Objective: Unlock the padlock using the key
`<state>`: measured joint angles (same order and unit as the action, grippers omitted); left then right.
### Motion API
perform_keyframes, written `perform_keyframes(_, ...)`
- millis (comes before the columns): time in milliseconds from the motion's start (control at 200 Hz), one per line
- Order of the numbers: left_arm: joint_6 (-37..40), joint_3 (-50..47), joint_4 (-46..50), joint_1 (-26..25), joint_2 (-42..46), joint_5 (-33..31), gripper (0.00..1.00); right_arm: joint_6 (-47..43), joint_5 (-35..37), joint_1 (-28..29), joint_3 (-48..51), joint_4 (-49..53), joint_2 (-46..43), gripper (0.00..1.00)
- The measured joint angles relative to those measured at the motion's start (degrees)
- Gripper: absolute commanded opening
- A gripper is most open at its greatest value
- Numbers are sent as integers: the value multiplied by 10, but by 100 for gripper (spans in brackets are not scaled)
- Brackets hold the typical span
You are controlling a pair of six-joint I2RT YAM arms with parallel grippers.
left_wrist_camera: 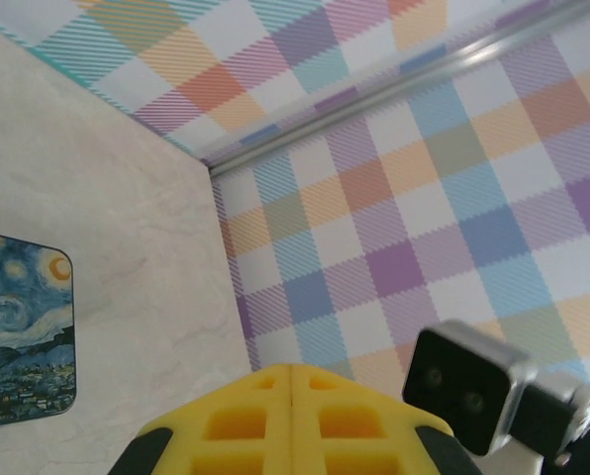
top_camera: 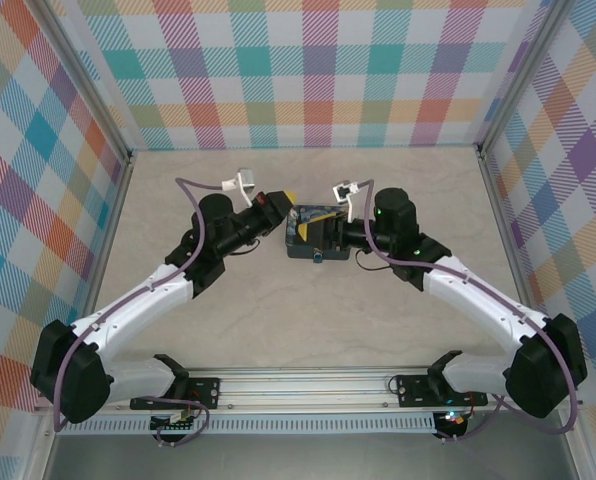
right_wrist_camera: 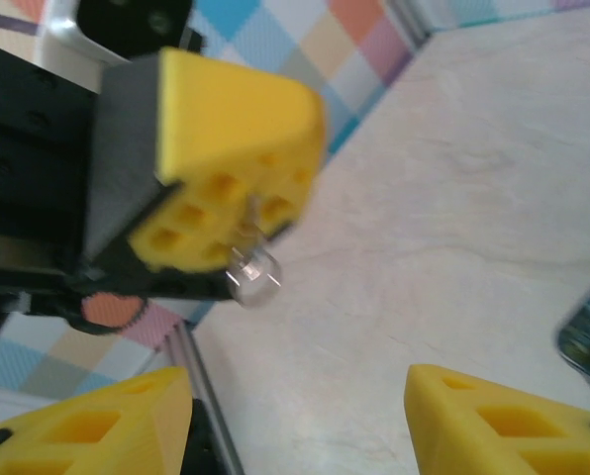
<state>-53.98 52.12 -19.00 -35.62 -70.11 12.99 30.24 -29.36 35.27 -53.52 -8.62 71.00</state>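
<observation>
My left gripper [top_camera: 288, 200] is held above the table just left of the tin, its yellow fingers [left_wrist_camera: 293, 396] pressed flat together. In the right wrist view those same fingers [right_wrist_camera: 231, 148] pinch a tiny pale silvery stub [right_wrist_camera: 252, 269], blurred, which looks like the key. My right gripper [right_wrist_camera: 295, 396] faces it from close by, open, with nothing between its fingers, and it hovers over the tin [top_camera: 323, 232]. The blue padlock shows at the tin's front edge.
The dark-blue starry-night tin [top_camera: 313, 248] lies at mid-table under the right gripper; its corner shows in the left wrist view [left_wrist_camera: 23, 336] and at the right wrist view's edge [right_wrist_camera: 587, 341]. Checked walls enclose the beige tabletop [top_camera: 278, 300].
</observation>
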Motion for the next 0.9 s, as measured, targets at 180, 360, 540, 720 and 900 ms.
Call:
perform_keyframes(180, 50, 10, -3, -20, 0, 10, 0, 8, -43, 0, -1, -63, 15, 62)
perform_keyframes(360, 61, 10, -6, -20, 0, 13, 0, 8, -47, 0, -1, -78, 17, 54)
perform_keyframes(540, 63, 11, -8, -20, 0, 21, 0, 9, -41, 0, -1, -84, 17, 41)
perform_keyframes(720, 63, 11, -21, -20, 0, 29, 0, 21, -41, -2, -1, -85, 17, 24)
perform_keyframes(900, 63, 11, -23, -20, -2, 30, 0, 25, -45, -7, 0, -85, 16, 10)
